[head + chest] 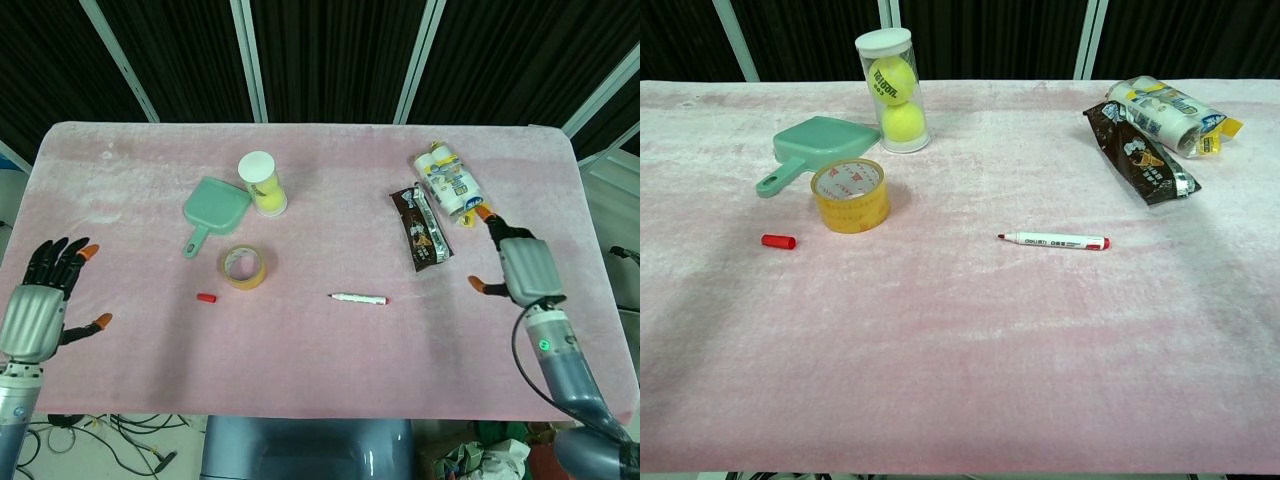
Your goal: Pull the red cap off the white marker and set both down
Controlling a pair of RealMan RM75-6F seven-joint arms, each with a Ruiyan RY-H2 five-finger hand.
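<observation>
**Two parts down, both robot hands empty**

Two pieces lie apart on the pink table (pixel 330 205). The white marker (pixel 359 298) lies flat near the middle, uncapped, bare tip pointing toward the robot's left, red end toward its right. The red cap (pixel 206 298) lies on its own well to the left of the marker, just beside the roll of yellow tape (pixel 244 267), not touching it.

Left robot hand (pixel 35 315) is at the table's left edge, fingers spread apart, holding nothing. Right robot hand (pixel 522 268) is near the right edge, fingers apart, also empty, well clear of the marker. Neither shows in the chest view.

Other items: green dustpan (pixel 214 210) behind the tape, handle pointing to the left of the tape. Clear tube of tennis balls (pixel 262 183) stands upright just beside the dustpan. Dark snack packet (pixel 420 227) and a white-and-yellow packet (pixel 451 184) lie side by side at the right, near the right robot hand.
</observation>
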